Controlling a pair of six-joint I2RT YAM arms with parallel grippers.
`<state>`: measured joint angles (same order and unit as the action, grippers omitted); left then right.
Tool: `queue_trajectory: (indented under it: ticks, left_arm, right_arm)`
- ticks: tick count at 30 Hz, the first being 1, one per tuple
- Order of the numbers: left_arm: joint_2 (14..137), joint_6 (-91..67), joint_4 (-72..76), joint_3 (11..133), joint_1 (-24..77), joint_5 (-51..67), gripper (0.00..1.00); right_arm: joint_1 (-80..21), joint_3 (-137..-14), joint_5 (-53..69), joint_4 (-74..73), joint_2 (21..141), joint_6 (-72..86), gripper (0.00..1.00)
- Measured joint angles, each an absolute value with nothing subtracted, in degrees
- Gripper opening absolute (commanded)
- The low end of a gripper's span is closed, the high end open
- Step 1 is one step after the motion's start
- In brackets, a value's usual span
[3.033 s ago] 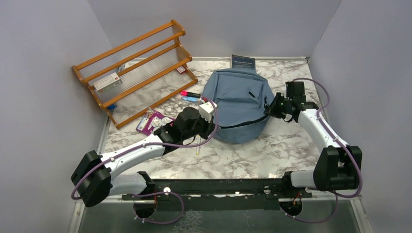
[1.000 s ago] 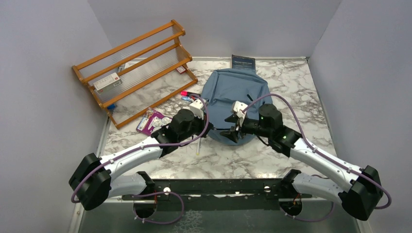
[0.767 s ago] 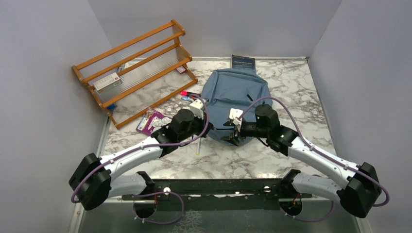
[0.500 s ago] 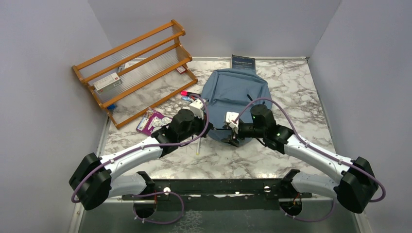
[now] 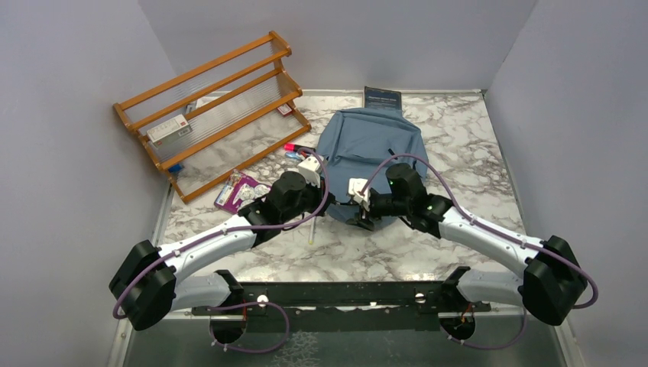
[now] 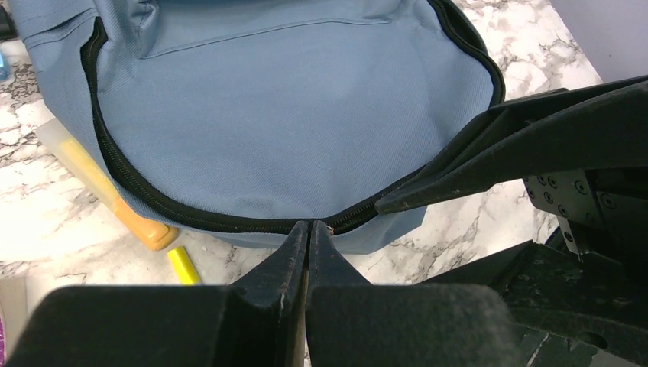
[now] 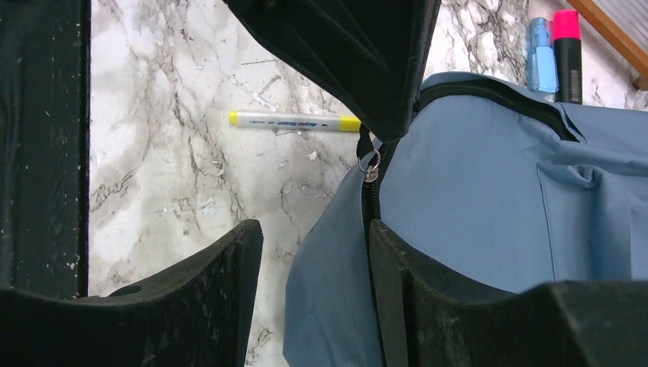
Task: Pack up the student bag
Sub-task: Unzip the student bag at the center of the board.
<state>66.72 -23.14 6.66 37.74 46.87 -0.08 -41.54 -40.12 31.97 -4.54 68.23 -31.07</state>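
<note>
Student bag still zipped, pen lying outside. Left gripper pinches zipper pull; right gripper spread astride the seam

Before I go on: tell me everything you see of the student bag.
The student bag is a rounded dusty-blue fabric backpack lying flat on the marble table. Its black zipper arcs round the near edge and looks closed. The left gripper is shut on the zipper pull; the right gripper is open, straddling the near edge. A front pocket seam shows.
</note>
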Motion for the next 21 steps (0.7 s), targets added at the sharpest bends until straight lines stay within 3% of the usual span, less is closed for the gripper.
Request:
queue_trajectory:
  ticks: [13,17,21]
  left_arm:
    - [66.8,-23.2,6.7,37.7,46.9,-0.1,0.00]
    - [66.8,-23.2,6.7,37.7,46.9,-0.1,0.00]
    - [66.8,-23.3,6.7,37.7,46.9,-0.1,0.00]
  right_arm:
    - [-41.5,-43.1,31.9,-6.1,71.2,-33.0,0.52]
    - [-41.5,-43.1,31.9,-6.8,73.1,-33.5,0.47]
    - [-41.5,-43.1,31.7,-6.9,74.5,-34.0,0.34]
